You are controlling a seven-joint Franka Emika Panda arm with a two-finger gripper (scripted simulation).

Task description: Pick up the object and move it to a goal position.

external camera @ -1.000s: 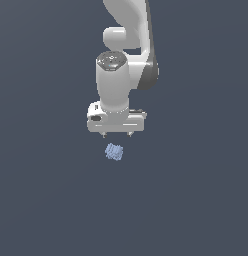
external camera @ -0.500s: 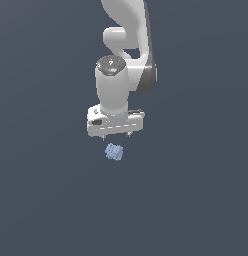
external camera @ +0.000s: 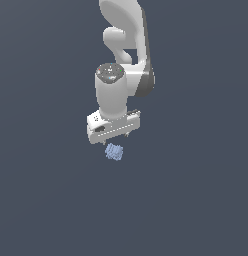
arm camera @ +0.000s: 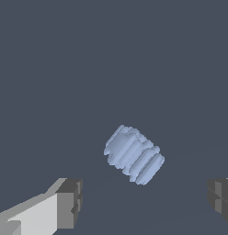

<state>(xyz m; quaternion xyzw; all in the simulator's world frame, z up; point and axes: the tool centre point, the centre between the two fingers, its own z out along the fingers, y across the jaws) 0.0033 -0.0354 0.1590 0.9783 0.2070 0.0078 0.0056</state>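
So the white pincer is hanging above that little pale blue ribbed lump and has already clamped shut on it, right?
Not quite. The pincer does hang above the pale blue ribbed lump, but it is open, not clamped: the wrist view shows its fingers spread wide, clear of the lump.

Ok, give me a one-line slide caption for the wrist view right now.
Open gripper poised above the small pale blue ribbed object, fingers wide apart and clear of it.

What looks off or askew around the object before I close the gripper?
Nothing looks damaged or spilled. The pale blue object lies at a slant to the line between the open fingers, so its ribs run diagonally in the wrist view. In the exterior view the gripper hangs just above it, not yet touching.
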